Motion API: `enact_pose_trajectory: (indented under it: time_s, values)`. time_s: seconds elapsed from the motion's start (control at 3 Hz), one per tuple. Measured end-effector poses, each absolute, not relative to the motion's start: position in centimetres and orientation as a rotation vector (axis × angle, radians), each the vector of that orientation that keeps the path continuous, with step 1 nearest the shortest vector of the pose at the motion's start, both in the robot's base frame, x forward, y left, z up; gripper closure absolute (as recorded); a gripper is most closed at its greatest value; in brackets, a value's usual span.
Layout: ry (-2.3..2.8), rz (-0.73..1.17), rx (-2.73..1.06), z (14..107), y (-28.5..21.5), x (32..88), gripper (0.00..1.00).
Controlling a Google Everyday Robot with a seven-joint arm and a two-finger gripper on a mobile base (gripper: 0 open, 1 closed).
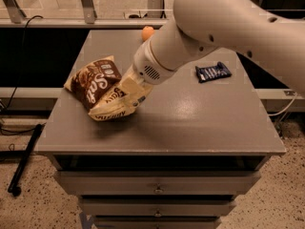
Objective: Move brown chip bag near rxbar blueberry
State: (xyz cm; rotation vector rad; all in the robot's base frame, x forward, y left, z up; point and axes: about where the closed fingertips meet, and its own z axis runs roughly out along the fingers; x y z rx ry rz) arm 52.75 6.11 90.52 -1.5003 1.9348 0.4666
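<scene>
The brown chip bag [97,84], brown in the middle with cream-yellow ends and white lettering, is at the left of the grey table top [200,123], tilted and lifted slightly, with its shadow below it. My gripper [131,90] is shut on the bag's right, cream-yellow end; the white arm reaches in from the upper right. The rxbar blueberry [213,71], a small dark navy bar, lies flat at the right of the table, well apart from the bag.
A small orange round fruit [148,33] sits at the table's far edge, partly behind the arm. Drawers [157,187] run below the front edge. A black cable and a black bar lie on the floor at the left.
</scene>
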Motion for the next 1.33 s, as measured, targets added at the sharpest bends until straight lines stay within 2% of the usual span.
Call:
enact_pose_trajectory:
  time_s: [1.0, 1.33]
  values:
    - [1.905, 0.14, -1.53, 93.0, -1.2, 67.4, 1.0]
    - [1.931, 0.035, -1.517, 95.1, -4.3, 69.5, 1.0]
